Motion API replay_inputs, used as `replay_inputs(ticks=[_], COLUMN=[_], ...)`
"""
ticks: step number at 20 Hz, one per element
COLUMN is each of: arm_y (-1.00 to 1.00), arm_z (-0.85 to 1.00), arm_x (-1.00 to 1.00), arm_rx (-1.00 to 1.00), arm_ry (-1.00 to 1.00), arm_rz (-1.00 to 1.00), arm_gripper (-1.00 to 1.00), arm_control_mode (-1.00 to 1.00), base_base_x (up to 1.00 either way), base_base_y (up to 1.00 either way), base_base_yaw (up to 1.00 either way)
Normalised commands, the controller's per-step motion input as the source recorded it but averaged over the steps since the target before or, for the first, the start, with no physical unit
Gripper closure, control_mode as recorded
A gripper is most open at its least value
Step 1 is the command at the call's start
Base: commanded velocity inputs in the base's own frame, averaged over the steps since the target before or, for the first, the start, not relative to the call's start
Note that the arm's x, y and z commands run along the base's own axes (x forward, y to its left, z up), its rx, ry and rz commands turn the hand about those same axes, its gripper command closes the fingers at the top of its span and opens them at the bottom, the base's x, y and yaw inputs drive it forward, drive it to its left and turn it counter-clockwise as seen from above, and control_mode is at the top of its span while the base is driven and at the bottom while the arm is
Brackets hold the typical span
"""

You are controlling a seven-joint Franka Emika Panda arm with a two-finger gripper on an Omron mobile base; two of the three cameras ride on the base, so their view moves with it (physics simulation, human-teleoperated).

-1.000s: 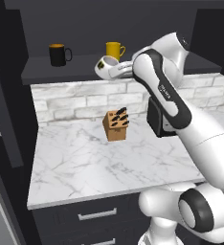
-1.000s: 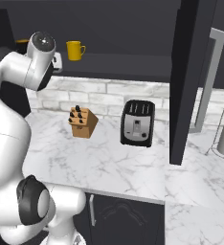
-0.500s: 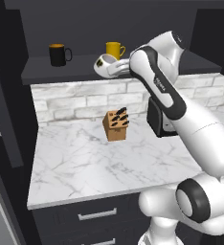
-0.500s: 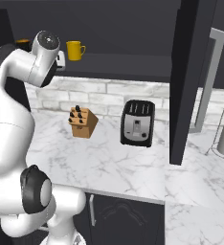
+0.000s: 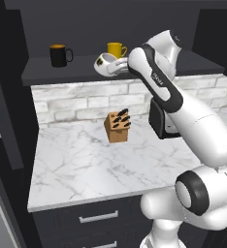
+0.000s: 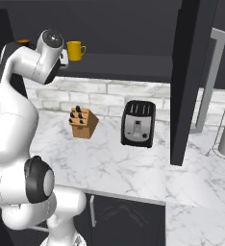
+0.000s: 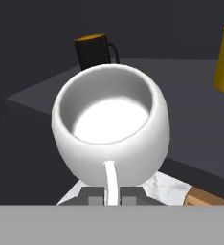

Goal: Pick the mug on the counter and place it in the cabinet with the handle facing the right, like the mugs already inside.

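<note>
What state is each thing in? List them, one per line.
Small squat white mug: held by its loop handle, tipped, at the shelf's front edge.
Gripper: jaws shut on the handle.
Black mug: upright on the dark cabinet shelf.
Yellow mug: upright on the shelf.
Wooden knife block: on the white marble counter, knives in.
Black toaster: on the counter, slots empty.

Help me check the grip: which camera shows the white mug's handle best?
The hand view: the handle runs down from the mug into the shut gripper. The left base view shows the tilted mug at the shelf edge, handle hidden.
</note>
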Motion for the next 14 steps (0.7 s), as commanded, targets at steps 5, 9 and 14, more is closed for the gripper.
replay_inputs(ticks=[5,9,14], arm_y=[0.00,0.06,0.03], arm_z=[-0.03,-0.12,-0.06], arm_x=[0.26,0.21,0.21], arm_rx=[0.00,0.00,0.00], arm_ry=[0.00,0.00,0.00], arm_rz=[0.00,0.01,0.01], arm_gripper=[1.00,1.00,1.00], arm_control_mode=[-1.00,-1.00,-1.00], base_base_x=[0.00,0.00,0.00], base_base_y=[0.00,0.00,0.00], base_base_yaw=[0.00,0.00,0.00])
